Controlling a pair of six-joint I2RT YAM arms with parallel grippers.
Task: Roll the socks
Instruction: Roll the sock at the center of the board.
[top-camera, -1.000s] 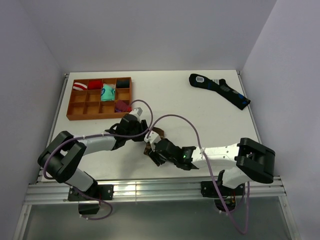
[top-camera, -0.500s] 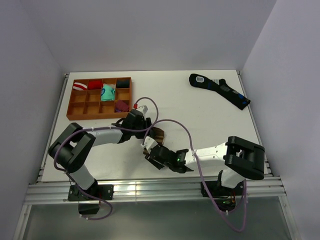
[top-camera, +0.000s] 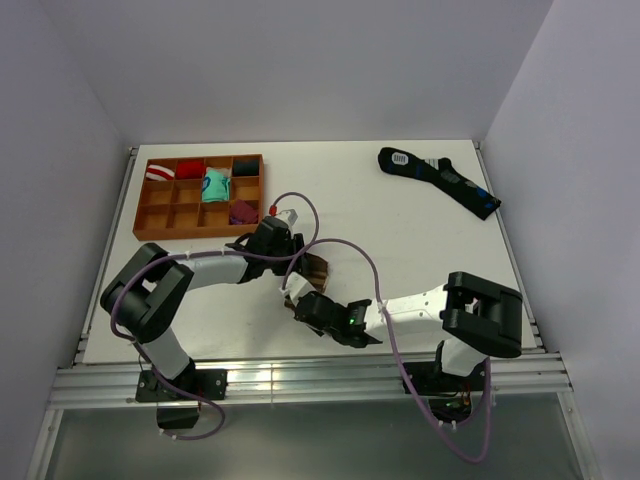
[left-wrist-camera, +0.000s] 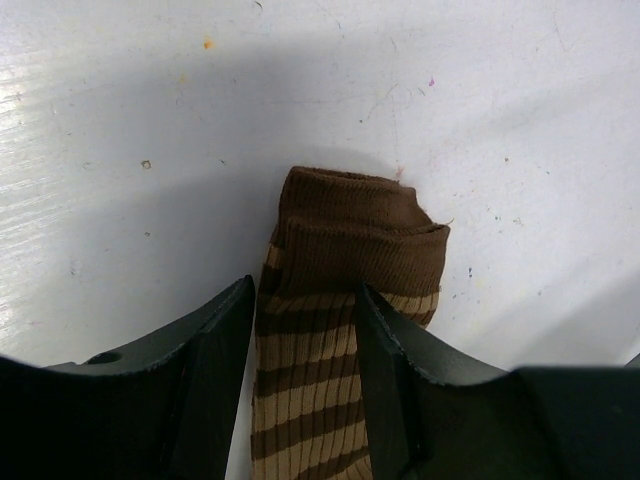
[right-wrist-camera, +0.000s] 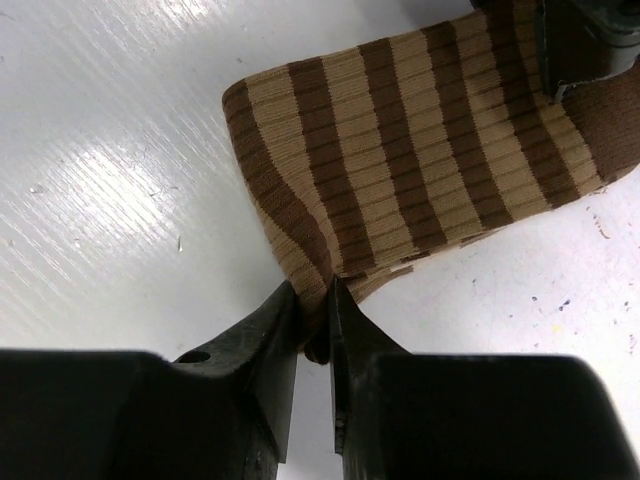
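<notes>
since a second ago the right arm's elbow has swung further left but its claw has stayed about where it was, while the left arm has barely moved by the tray.

the striped sock (top-camera: 314, 269) sits mid-table between both claws, just off the near-right corner of the wooden tray (top-camera: 150, 226). it's ribbed knit, tan and brown bands, with a solid brown cuff folded over and looking puffy at the end.

left gripper (left-wrist-camera: 305, 312) is part open over the sock near that cuff; the fabric lies flat and unsqueezed, with one black finger hiding part of its width.

right gripper (right-wrist-camera: 311, 312) is nearly closed, pinching a thin fold at the sock's curved edge, and the cloth bunches up into the gap. the rest lies flat on the glossy white table (top-camera: 380, 230), which is a bit scuffed.

a long dark blue sock (top-camera: 440, 180) lies flat at the far right. the tray's compartments hold small rolled bundles: teal (top-camera: 213, 186), red (top-camera: 189, 168) and purple (top-camera: 243, 212).
</notes>
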